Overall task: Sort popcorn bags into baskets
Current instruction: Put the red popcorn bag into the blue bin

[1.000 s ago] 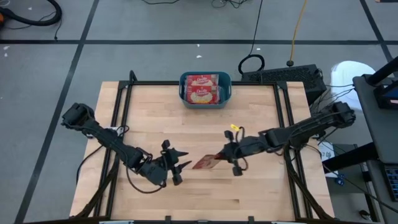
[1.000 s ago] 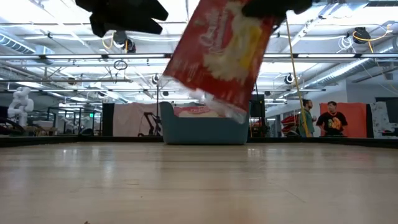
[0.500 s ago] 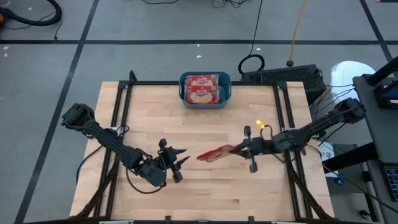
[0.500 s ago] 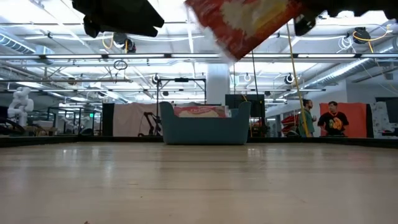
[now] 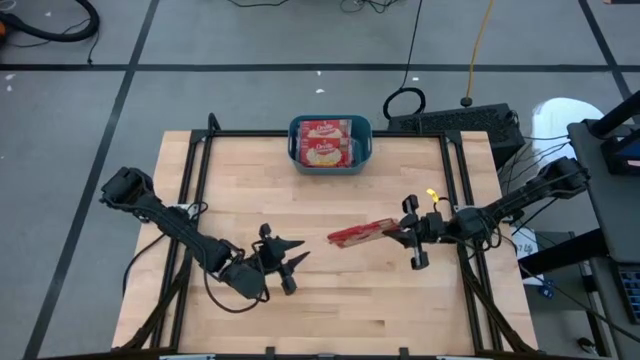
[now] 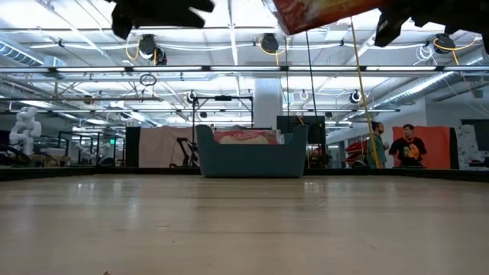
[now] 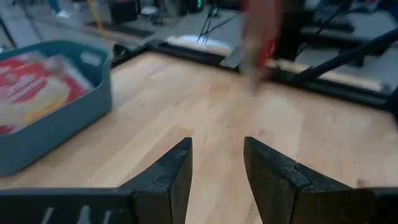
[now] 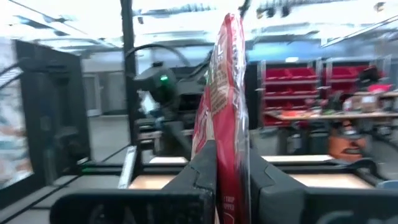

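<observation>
Table (image 5: pixel 330 310) | popcorn bag (image 5: pixel 360 234) pinched in right claw (image 5: pixel 408 232), seemingly edge-on

low view: popcorn bag (image 6: pixel 325 11) cut off by top edge | left wrist: bag blurred, print unreadable

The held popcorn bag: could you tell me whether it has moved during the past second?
Yes. The popcorn bag, clamped in the right gripper, has travelled toward the table's right edge and risen, away from the left gripper.

One red popcorn bag (image 5: pixel 359 235) hangs in the air above the table's right half — on edge, standing roughly upright. The teal basket (image 5: pixel 364 146) at the far edge holds two more bags (image 5: pixel 325 141), labels up.
</observation>
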`<state>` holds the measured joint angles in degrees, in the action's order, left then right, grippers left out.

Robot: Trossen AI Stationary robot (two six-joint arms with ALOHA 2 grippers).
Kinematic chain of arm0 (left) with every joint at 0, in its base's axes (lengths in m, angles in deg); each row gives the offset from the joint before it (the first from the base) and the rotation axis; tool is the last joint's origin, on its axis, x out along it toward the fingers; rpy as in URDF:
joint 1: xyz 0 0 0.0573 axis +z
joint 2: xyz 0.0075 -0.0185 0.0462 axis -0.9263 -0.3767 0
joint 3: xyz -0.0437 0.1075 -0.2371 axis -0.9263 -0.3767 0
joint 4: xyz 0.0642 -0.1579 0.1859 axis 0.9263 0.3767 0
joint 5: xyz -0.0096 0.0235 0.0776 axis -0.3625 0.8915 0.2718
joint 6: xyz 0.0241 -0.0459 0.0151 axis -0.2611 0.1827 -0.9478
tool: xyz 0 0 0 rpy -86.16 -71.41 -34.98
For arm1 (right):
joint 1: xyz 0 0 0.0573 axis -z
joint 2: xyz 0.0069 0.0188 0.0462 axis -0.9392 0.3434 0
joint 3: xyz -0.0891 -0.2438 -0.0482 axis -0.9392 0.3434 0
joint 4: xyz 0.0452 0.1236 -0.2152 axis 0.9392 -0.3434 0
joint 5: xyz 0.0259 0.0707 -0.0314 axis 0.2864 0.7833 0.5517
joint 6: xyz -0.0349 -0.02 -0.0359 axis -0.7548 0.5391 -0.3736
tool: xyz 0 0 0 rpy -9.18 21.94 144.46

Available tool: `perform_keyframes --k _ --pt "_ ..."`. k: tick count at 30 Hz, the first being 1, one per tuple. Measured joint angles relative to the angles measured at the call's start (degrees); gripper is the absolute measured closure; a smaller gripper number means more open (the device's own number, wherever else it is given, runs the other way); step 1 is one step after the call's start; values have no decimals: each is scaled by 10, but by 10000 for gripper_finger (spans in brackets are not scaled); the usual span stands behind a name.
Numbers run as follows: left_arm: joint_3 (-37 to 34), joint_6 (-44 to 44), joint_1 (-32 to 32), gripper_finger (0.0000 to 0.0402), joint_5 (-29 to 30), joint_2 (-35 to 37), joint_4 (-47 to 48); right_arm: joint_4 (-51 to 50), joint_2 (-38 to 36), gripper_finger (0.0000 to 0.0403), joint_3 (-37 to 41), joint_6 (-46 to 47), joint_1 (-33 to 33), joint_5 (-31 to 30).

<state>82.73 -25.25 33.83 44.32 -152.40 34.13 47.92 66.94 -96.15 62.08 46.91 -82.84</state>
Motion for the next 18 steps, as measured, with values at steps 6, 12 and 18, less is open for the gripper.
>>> perform_keyframes --k 6,12,18 --pt "1 -125 4 254 3 -32 -174 62 18 387 0 -38 0 -17" --pt "0 -188 27 254 4 -76 -299 103 51 387 0 -46 0 -14" --pt "0 -183 46 254 -8 -95 -311 134 79 387 0 -50 0 -13"
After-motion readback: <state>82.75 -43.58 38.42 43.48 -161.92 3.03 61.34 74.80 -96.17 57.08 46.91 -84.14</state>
